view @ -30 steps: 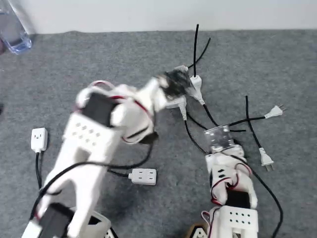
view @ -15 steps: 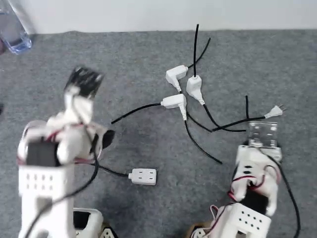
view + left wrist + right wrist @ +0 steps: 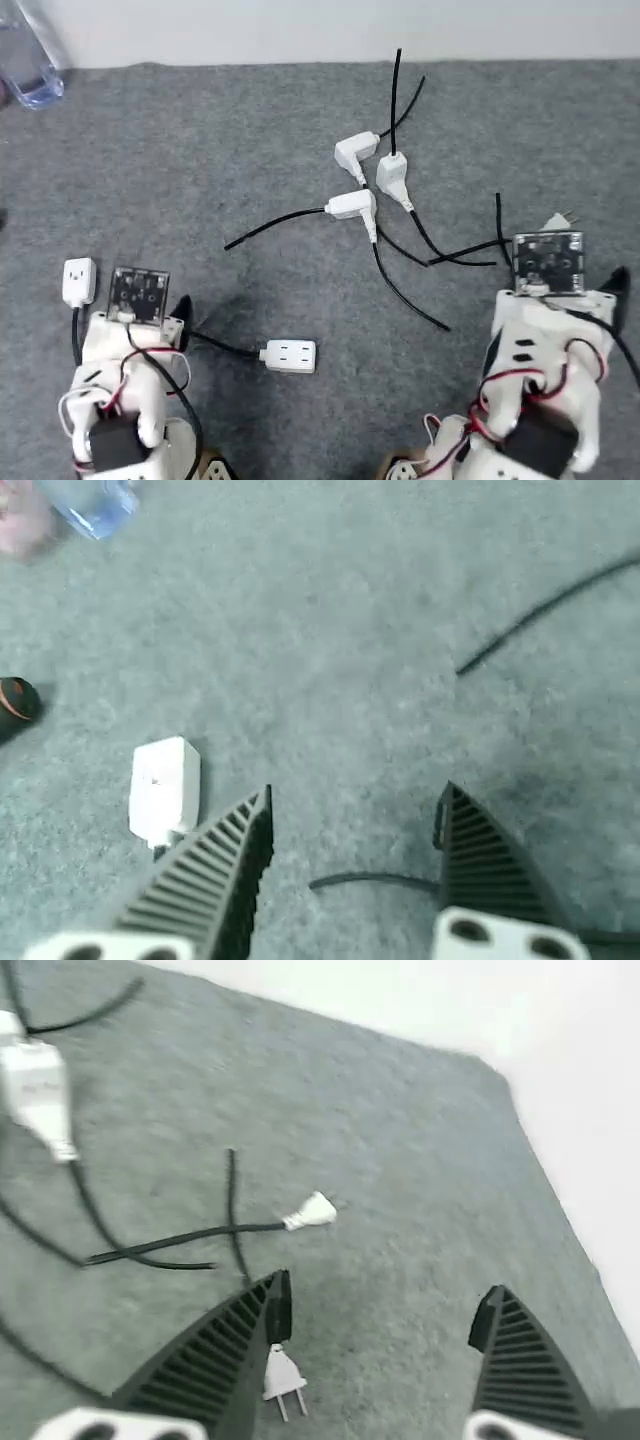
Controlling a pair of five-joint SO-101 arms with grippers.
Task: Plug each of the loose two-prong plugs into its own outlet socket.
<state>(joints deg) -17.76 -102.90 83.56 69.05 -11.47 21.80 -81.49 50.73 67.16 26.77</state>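
Two sockets, a small socket (image 3: 78,281) and a wide socket (image 3: 290,356), lie on the desk (image 3: 200,130) by my left end effector (image 3: 357,798) with nothing stuck in them, but I think the job is more than half done. A far plug (image 3: 311,1210) and a near plug (image 3: 281,1378) lie loose by my right end effector (image 3: 388,1290), well apart from the sockets. Both end effectors are spread wide and hold nothing, and the white bunch (image 3: 350,205) in the middle is joined up.

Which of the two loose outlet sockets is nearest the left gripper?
The far-left socket, just beside the open left gripper; the other socket lies farther off, toward the table's middle.
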